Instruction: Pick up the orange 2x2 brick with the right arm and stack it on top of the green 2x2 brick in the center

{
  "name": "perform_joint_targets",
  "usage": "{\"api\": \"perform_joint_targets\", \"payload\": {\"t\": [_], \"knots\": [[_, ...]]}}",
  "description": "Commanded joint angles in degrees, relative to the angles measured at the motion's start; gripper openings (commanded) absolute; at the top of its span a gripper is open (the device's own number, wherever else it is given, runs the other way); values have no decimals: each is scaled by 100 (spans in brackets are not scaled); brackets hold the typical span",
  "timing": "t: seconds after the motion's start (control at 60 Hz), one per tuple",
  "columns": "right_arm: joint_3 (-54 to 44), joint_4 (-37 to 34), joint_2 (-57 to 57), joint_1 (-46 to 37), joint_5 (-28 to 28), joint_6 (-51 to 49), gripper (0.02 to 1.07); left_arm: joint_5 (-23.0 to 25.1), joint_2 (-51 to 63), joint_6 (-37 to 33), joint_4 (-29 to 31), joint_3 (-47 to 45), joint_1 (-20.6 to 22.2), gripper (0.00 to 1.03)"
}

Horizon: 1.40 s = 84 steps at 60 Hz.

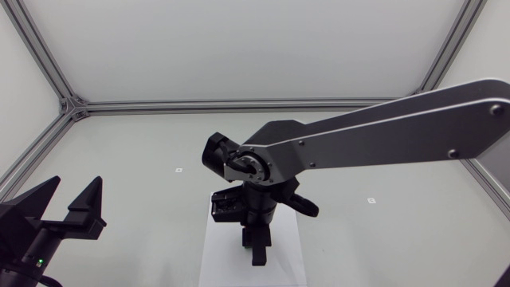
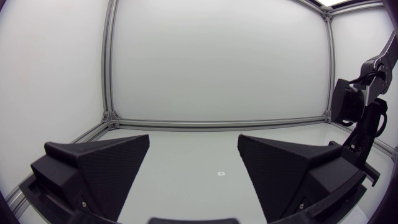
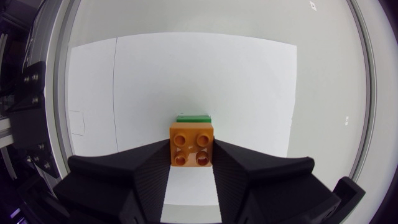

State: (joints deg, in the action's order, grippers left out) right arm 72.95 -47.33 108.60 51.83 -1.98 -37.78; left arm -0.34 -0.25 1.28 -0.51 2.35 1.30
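No readable text, label or number anywhere.

One orange brick [image 3: 192, 145], one green brick [image 3: 193, 117], one white sheet [image 3: 186, 81].

Orange brick [image 3: 192, 144], green brick [image 3: 193, 117]

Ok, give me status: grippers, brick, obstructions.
Left gripper open, idle at table's left. Right gripper shut on orange 2x2 brick, right over green 2x2 brick; seating unclear. No obstruction visible.
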Motion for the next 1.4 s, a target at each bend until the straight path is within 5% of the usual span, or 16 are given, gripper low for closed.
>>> {"api": "perform_joint_targets", "payload": {"t": [0.0, 1.383], "knots": [[-132, 31, 153, -42, -39, -107, 21, 25, -45, -75, 78, -235, -16, 99], [-290, 31, 452, -297, -277, -1, 20, 25, -45, -75, 87, -235, -16, 99]]}}
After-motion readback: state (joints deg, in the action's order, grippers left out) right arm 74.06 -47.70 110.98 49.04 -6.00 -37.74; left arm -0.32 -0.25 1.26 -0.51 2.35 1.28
